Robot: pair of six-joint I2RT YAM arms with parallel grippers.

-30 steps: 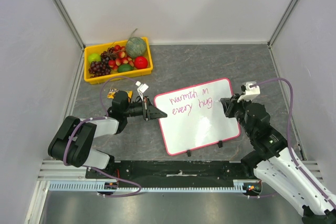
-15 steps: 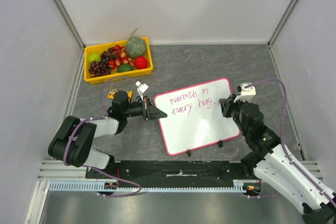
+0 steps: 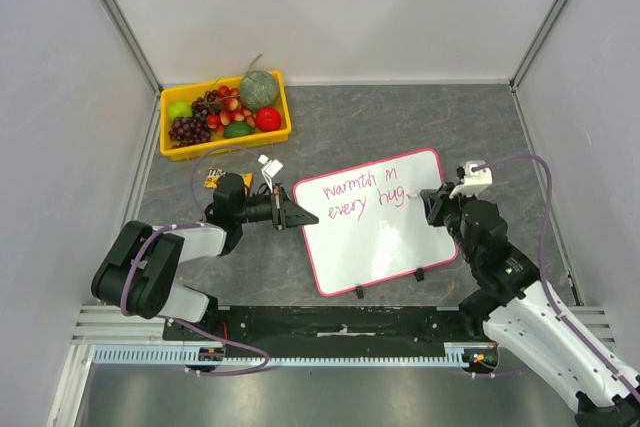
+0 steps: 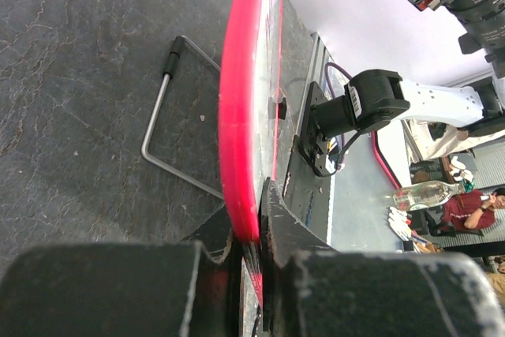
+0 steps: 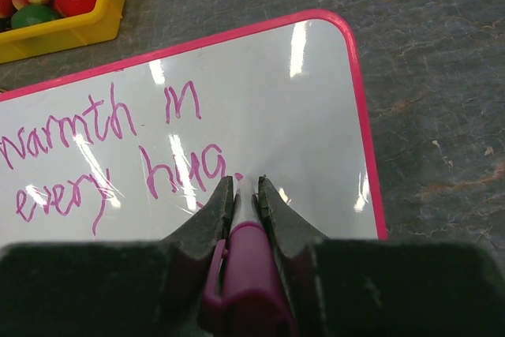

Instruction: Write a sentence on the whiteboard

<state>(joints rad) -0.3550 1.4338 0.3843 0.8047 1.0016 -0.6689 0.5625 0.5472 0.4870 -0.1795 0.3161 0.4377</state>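
Pinching the left rim of the whiteboard (image 3: pixel 385 247) in the left pincer (image 3: pixel 300 215), mid-worktop, toward the near edge. Gripping a magenta marker (image 5: pixel 246 274) in the right pincer (image 5: pixel 246 183), tip just right of "hug", at the end of the sentence (image 5: pixel 102 155). Probably keeping the marker near the end of "hug" next.

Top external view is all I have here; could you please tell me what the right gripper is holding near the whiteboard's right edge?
Observer: The right gripper is shut on a magenta marker, its tip just right of "hug" in the sentence.
Operator: Thank you. Is the left gripper gripping the board?
Observer: Yes, the left gripper pinches the whiteboard's pink rim between its fingers.
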